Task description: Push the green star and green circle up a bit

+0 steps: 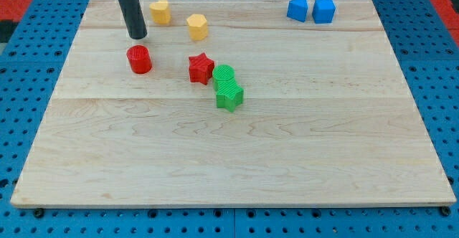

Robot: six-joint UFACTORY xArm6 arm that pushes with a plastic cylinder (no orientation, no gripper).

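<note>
The green circle (224, 74) and the green star (229, 94) sit touching each other near the middle of the wooden board (229, 159), the star just below the circle. A red star (201, 68) touches the green circle on its left. My tip (138, 35) is at the upper left, well apart from the green blocks, just above a red cylinder (140, 59).
Two yellow blocks lie near the top: one (160, 11) right of the rod, one (197, 26) further right. Two blue blocks (297, 8) (324, 11) sit side by side at the top right.
</note>
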